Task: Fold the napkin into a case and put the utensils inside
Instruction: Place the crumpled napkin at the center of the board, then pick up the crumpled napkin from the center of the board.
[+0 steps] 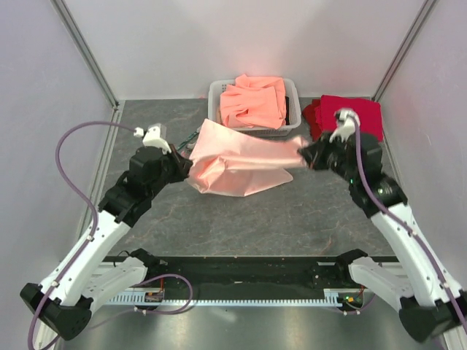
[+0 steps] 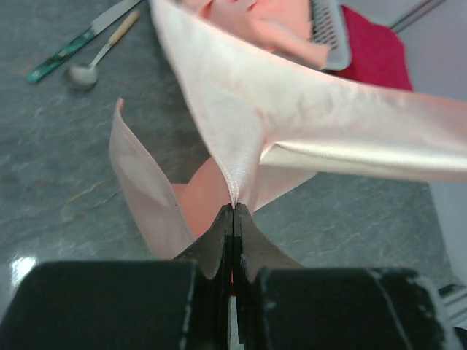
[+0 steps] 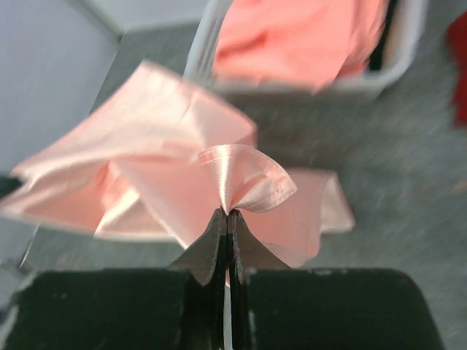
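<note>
The pale-pink napkin (image 1: 241,164) hangs stretched between my two grippers above the middle of the table, its lower part sagging down to the surface. At its left end my left gripper (image 1: 185,166) is shut on a pinch of the napkin (image 2: 241,109). My right gripper (image 1: 306,153) is shut on the opposite end, where the napkin's (image 3: 182,146) hemmed edge curls over the fingertips. The utensils lie on the table behind the left gripper: a silvery spoon (image 2: 82,73) and a teal-handled piece (image 2: 62,52). From above they are mostly hidden by the cloth.
A grey basket (image 1: 216,89) heaped with orange-salmon cloths (image 1: 254,100) stands at the back centre. Deep red folded cloths (image 1: 365,113) lie to its right, behind the right wrist. Walls close in the left, right and back sides.
</note>
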